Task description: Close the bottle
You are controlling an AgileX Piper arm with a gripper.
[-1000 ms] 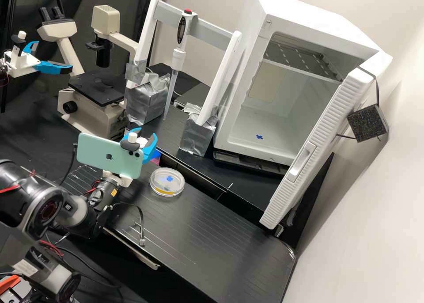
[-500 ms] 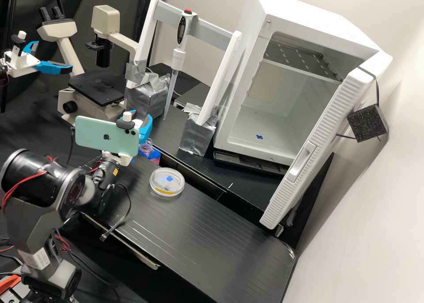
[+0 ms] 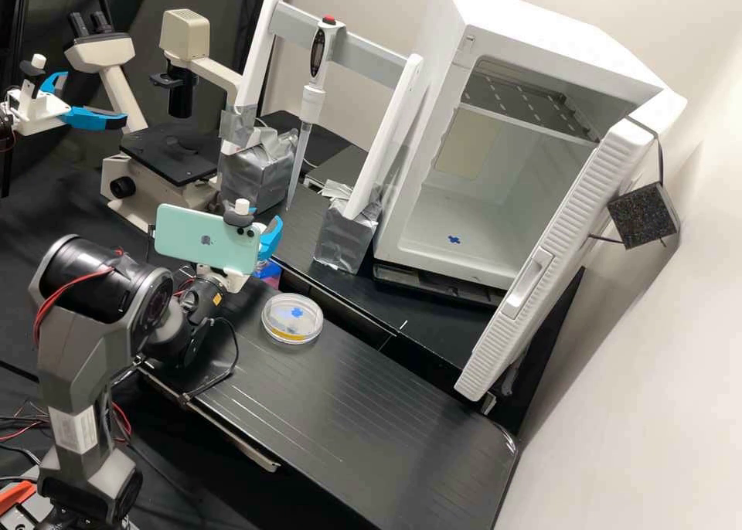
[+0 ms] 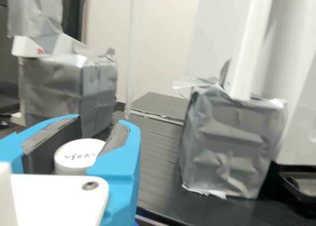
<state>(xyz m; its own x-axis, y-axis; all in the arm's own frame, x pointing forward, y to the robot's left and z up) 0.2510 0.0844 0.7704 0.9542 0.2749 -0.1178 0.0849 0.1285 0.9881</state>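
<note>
This is a laboratory I'm standing in, by the look of it. A pale microscope [image 3: 185,34], twin eyepieces [image 3: 89,25] and dark flat stage [image 3: 171,156] in plain sight, stands at the back. Near it a pipette [image 3: 312,97] hangs tip-down from the grey crossbar [image 3: 371,52] of a white stand [image 3: 258,55], its feet set in blocks [image 3: 348,236] wrapped in silver. A clear round dish [image 3: 270,321] sits on the black desk [image 3: 363,406]. Beyond, there's a boxy white cabinet [image 3: 541,28], its thick ribbed door [image 3: 556,229] swung open on a slotted metal shelf [image 3: 525,105].
</note>
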